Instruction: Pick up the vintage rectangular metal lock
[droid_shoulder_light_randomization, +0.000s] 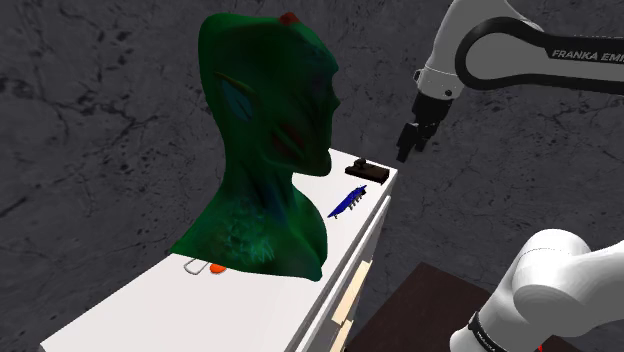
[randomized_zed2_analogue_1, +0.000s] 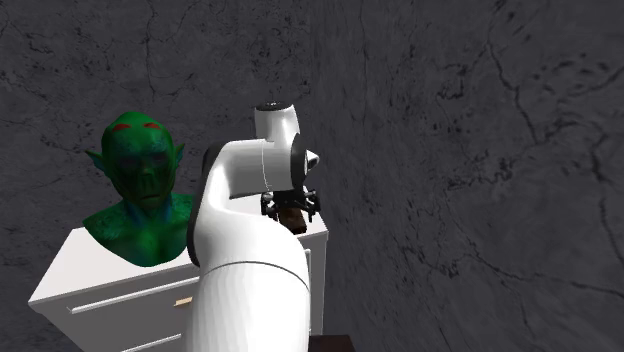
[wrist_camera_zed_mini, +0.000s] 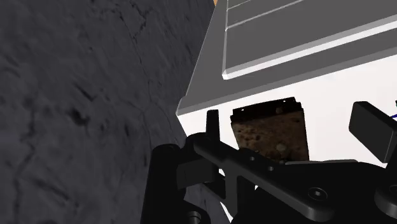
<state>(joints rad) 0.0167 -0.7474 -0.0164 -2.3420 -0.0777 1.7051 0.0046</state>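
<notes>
Well, hand (droid_shoulder_light_randomization: 408, 145): open, its two fingers standing well apart and gripping nothing.
Lock (droid_shoulder_light_randomization: 368, 172): a dark, rusty-brown rectangular block lying flat at the corner of the counter (droid_shoulder_light_randomization: 150, 300) toward the shoulder view's upper right, close to the edge.
Lock to hand: in the shoulder view the hand hangs above the lock and a little to that view's right, not touching it. In the wrist view the lock lies beyond the fingertips, in line with the gap between the two fingers.
Bust (droid_shoulder_light_randomization: 265, 150): a large green head with pointed ears, mid-counter, well apart from the lock.
Blue object (droid_shoulder_light_randomization: 347, 203): small and slim, lying between bust and lock.
Counter: white, with drawers in its front.
</notes>
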